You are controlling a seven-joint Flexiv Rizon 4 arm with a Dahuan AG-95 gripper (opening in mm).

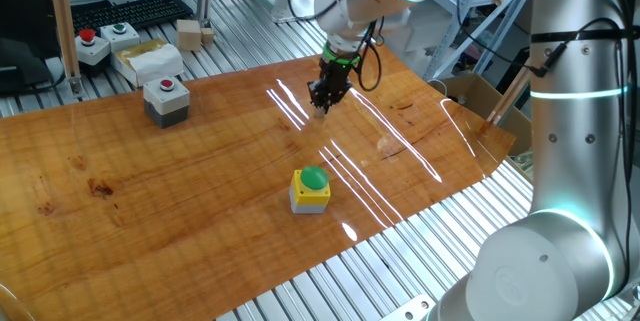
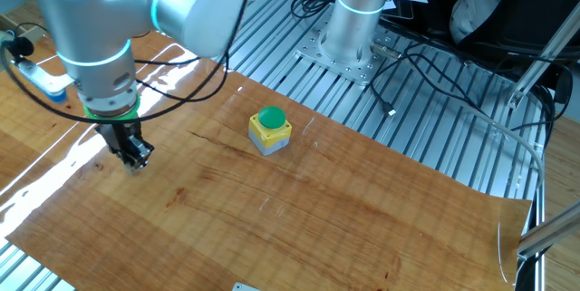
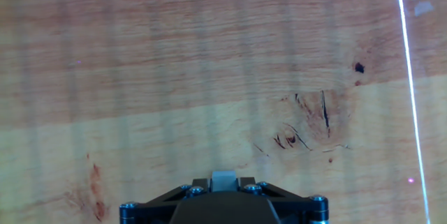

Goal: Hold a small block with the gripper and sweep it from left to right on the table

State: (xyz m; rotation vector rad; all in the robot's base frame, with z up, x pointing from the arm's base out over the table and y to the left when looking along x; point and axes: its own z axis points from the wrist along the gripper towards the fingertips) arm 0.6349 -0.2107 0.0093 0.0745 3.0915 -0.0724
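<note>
My black gripper point(image 1: 321, 103), with its green ring above, points down at the far middle of the orange-brown table point(image 1: 200, 191). It is shut on the small block point(image 1: 320, 111), a tiny pale cube that shows just under the fingertips, at or touching the board. In the other fixed view the gripper point(image 2: 134, 159) stands at the left of the table point(image 2: 317, 209) with the block point(image 2: 136, 167) at its tip. The hand view shows the block point(image 3: 223, 179) as a pale grey square squeezed between the two black fingers point(image 3: 199, 184) of the gripper point(image 3: 223, 182).
A yellow-and-grey box with a green button point(image 1: 311, 190) point(image 2: 270, 130) stands on the board nearer the front. A grey box with a red button point(image 1: 166, 99) sits at the back left. More button boxes point(image 1: 105, 41) and wooden blocks point(image 1: 194, 33) lie on the aluminium frame behind.
</note>
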